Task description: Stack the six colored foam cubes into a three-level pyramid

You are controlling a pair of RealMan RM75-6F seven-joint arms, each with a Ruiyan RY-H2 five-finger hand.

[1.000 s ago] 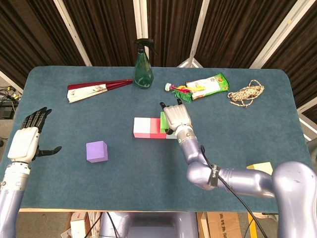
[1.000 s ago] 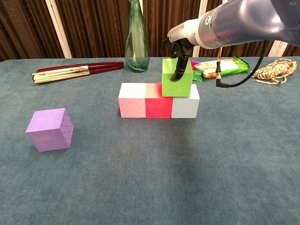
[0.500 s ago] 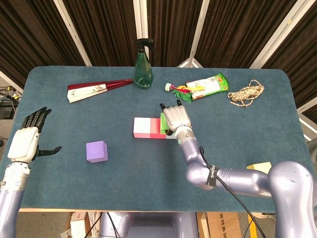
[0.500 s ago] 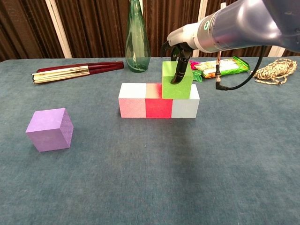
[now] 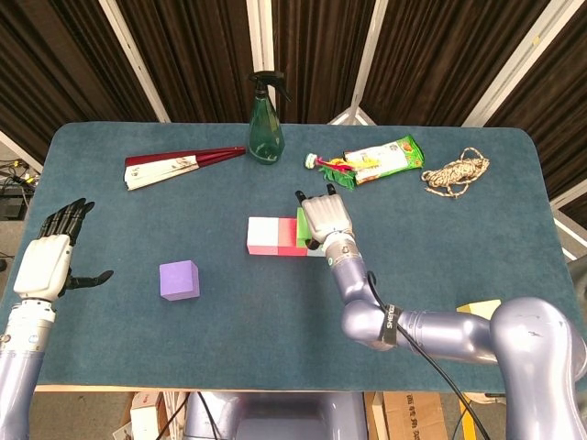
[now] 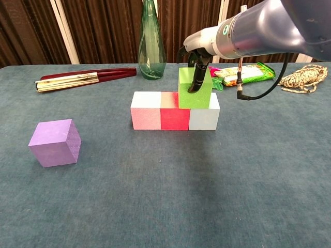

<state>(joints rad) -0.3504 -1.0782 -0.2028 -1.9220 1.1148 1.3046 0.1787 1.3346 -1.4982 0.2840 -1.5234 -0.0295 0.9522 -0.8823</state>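
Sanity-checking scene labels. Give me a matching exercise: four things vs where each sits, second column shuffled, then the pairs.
Things:
1. green cube
2. purple cube
3. red cube
4. spray bottle

Places:
A. alone on the table, left of the row
B. middle of the bottom row
C. back of the table, beside the folded fan
D. on top of the row, held by the right hand

Pairs: 1-D, 2-A, 3-B, 4-C

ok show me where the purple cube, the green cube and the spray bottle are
purple cube (image 6: pixel 54 142), chest view, on its front face.
green cube (image 6: pixel 194 89), chest view, on its front face, beside the fingers.
spray bottle (image 5: pixel 266 128), head view, on its green body.
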